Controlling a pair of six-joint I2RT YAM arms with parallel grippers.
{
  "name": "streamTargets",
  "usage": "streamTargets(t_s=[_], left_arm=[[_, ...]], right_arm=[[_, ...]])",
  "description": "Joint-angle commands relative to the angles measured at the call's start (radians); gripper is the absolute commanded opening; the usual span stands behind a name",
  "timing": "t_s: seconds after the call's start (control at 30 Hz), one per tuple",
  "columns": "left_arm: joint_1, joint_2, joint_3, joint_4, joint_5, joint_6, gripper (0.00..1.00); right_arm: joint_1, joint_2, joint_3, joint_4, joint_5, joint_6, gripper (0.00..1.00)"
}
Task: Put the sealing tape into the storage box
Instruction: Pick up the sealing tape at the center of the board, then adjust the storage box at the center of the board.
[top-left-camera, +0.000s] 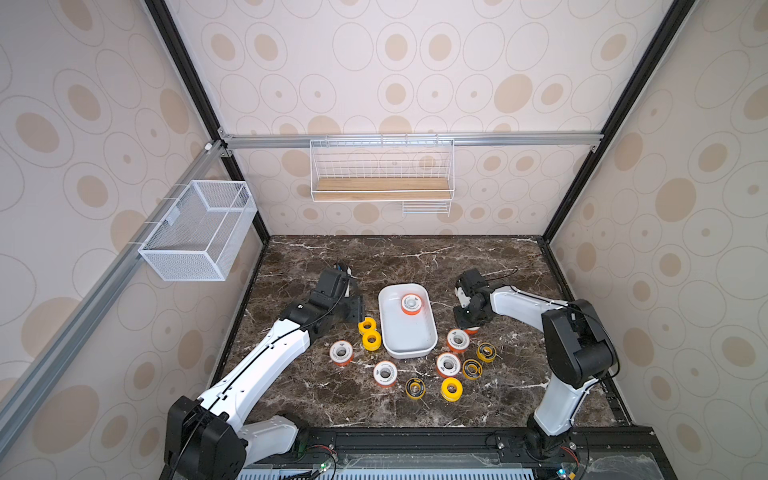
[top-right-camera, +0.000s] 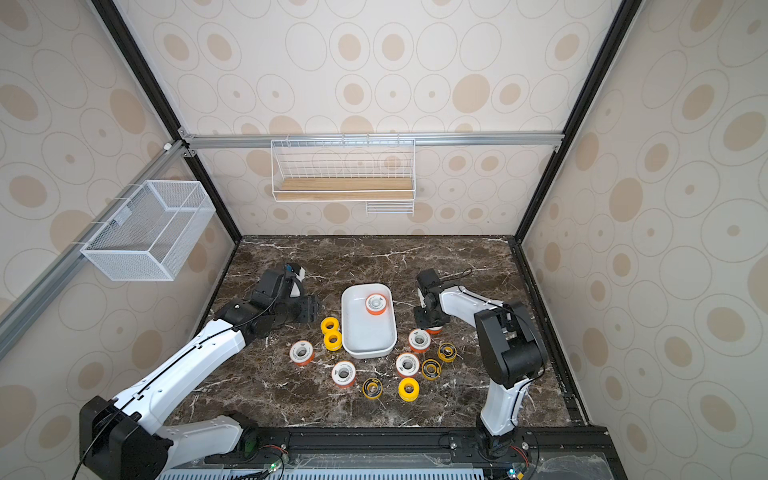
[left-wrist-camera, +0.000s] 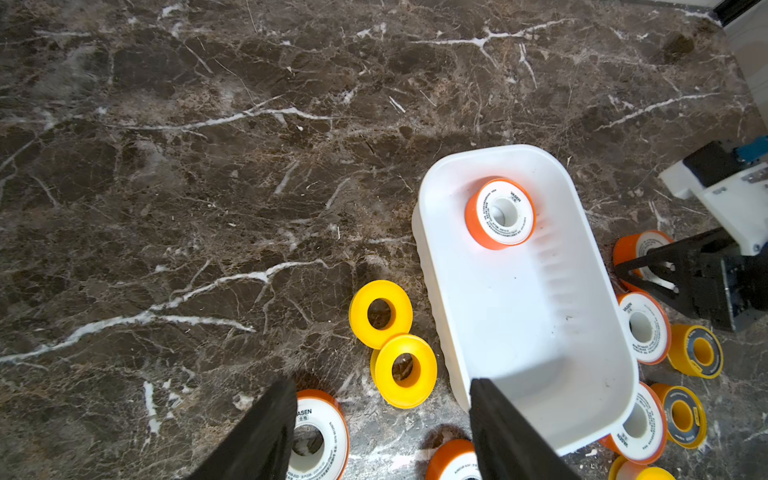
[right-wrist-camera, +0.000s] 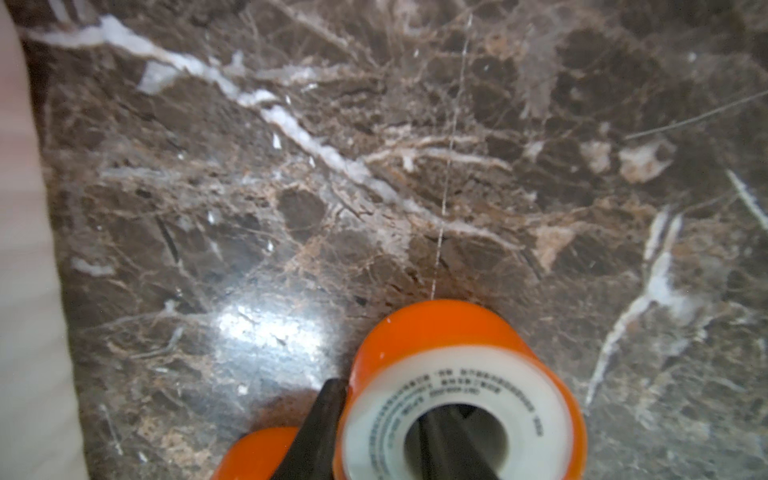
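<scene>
Brown marble-look table (top-left-camera: 316, 399), veined white, sits between walls papered in beige ovals, with one white mesh basket (top-left-camera: 195, 232) and one wire shelf (top-left-camera: 381, 174) with a wooden base hanging above it. "VASEN" is printed on the white faces of the orange-rimmed spools in the left wrist view; the finer print is too small to read.

There are twelve round spools of tape, each with a centre hole: six white-faced with orange rims, three plain yellow and three yellow with black-ringed faces. One orange-rimmed spool (top-left-camera: 410, 304) lies flat at the far end of the box (top-left-camera: 409, 336), a shallow white plastic tub with rounded corners. The other eleven lie on the table around it.

The right gripper (right-wrist-camera: 378, 401) straddles the wall of a sixth orange spool (right-wrist-camera: 436, 332) just right of the box, one finger in the hole and one against the rim. Whether it is clamped tight cannot be told. The left gripper (left-wrist-camera: 380, 384) hangs near two touching yellow spools (left-wrist-camera: 380, 313), fingers well apart and empty.
</scene>
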Motion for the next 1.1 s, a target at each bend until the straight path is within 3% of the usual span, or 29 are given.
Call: streamTargets(t_s=[0.0, 0.37, 0.73, 1.07], left_arm=[[0.006, 0.022, -0.018, 0.025, 0.034, -0.009, 0.70], [0.006, 0.160, -0.071, 0.210, 0.239, -0.073, 0.66], [0.006, 0.329, -0.046, 0.279, 0.281, -0.093, 0.49], [0.006, 0.422, -0.005, 0.328, 0.358, -0.089, 0.36]], right_arm=[[-0.014, -0.021, -0.033, 0.043, -0.111, 0.039, 0.27], [-0.080, -0.144, -0.110, 0.125, -0.229, 0.071, 0.24], [-0.088, -0.262, -0.146, 0.174, -0.328, 0.041, 0.24], [-0.049, -0.321, -0.125, 0.213, -0.497, -0.033, 0.24]])
